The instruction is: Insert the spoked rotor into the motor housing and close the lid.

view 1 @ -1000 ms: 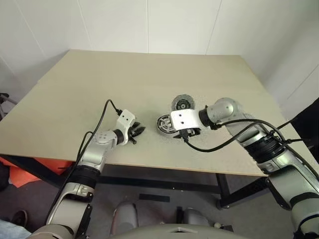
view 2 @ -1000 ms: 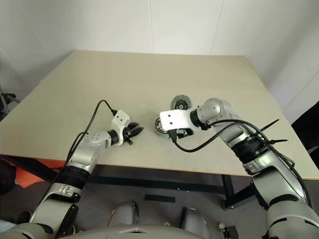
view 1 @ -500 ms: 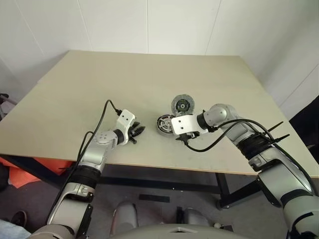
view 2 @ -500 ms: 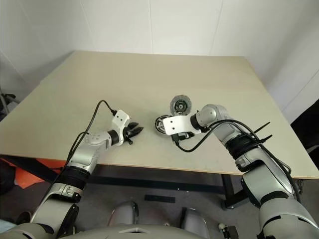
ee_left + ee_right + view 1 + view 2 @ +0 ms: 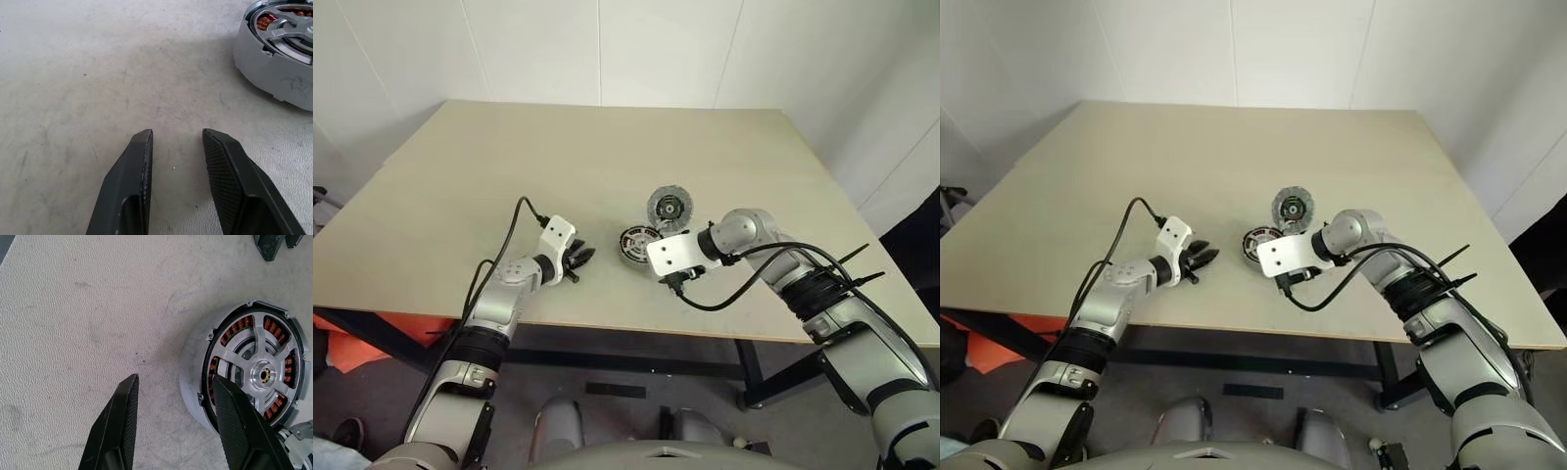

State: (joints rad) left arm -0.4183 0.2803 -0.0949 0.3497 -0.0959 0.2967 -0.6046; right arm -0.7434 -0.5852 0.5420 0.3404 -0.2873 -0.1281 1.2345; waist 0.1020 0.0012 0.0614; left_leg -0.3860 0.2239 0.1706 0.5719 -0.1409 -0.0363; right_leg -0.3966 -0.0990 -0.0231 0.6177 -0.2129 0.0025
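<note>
- Motor housing (image 5: pixel 249 369): lies flat on the table (image 5: pixel 509 166), near its front edge; a spoked silver part sits inside the ring of copper windings, apparently the rotor seated.
- Round disc (image 5: pixel 668 207), probably the lid: just behind the housing, almost touching it, not yet fitted.
- Right gripper (image 5: pixel 173 421): just right of the housing, angled down; jaws apart and empty, one finger over the housing's rim, the other over bare table.
- Left gripper (image 5: pixel 176 147): left of the housing, a gap between them; jaws parted, nothing between them.
- Risk: closing off-centre could nudge the housing into the disc or toward the front edge.
- Open room: wide bare tabletop behind and left of the housing; little in front.
</note>
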